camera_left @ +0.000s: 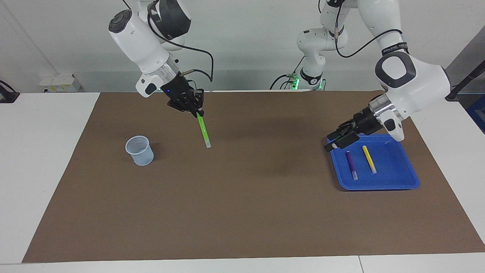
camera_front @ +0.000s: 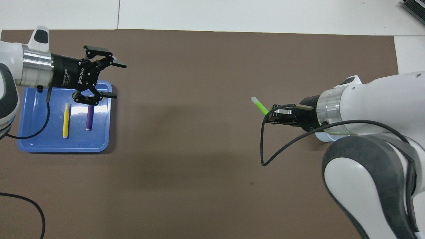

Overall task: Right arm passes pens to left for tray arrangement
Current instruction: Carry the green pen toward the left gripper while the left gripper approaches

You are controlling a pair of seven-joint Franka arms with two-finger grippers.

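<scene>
So my right gripper (camera_left: pixel 197 110) is pinching the green pen (camera_left: pixel 203 131) by one end, up over the brown mat (camera_left: pixel 242 212), near the pale blue cup (camera_left: pixel 140 150). The pen slants down, pale tip lowest. My left gripper (camera_front: pixel 108 79), fingers spread, "ROBOTIQ" on its body, hangs over the blue tray (camera_front: pixel 40 144). In it, purple pen (camera_front: pixel 89 118) and yellow pen (camera_front: pixel 66 120) lie side by side, roughly parallel.

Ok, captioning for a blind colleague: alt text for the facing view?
The right gripper holds a green pen up over the brown mat, beside a pale cup. The left gripper, open, hangs over the blue tray holding a purple pen and yellow pen.
</scene>
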